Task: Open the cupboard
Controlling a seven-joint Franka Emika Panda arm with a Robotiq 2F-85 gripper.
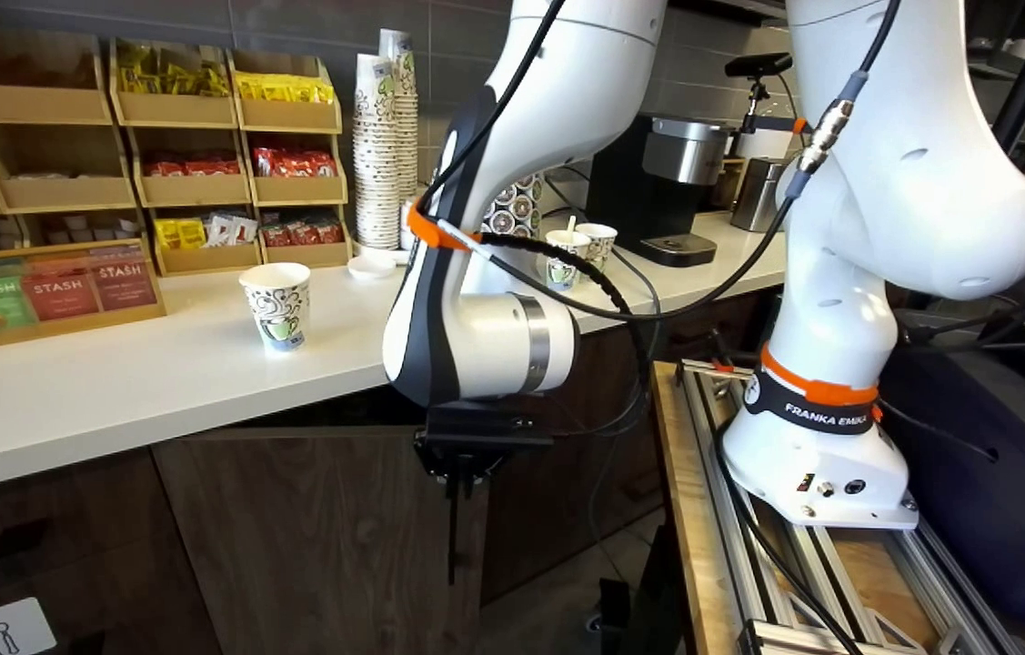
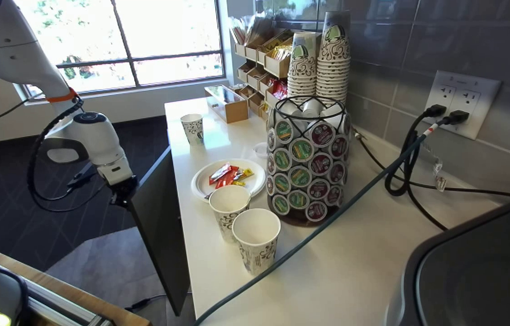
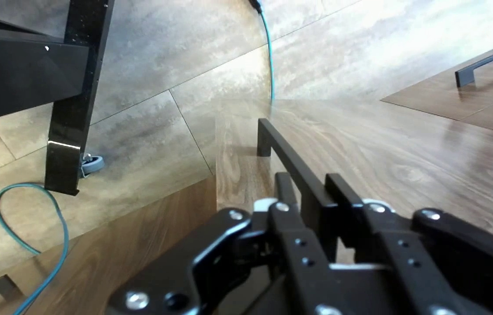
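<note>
The cupboard's dark brown door stands swung out from the counter. In an exterior view its panel slants away from the counter's edge, and a dark gap shows above its top. The inside is hidden. A black bar handle sits near the door's edge in the wrist view. My gripper has one finger on each side of this handle, with a gap visible beside it, so the fingers are partly apart. In both exterior views the gripper is at the door's upper part, pointing down.
The white counter overhangs beside the arm, with a paper cup near its edge. Two cups and a pod holder stand there too. A wooden robot table is beside the door. A teal cable lies low.
</note>
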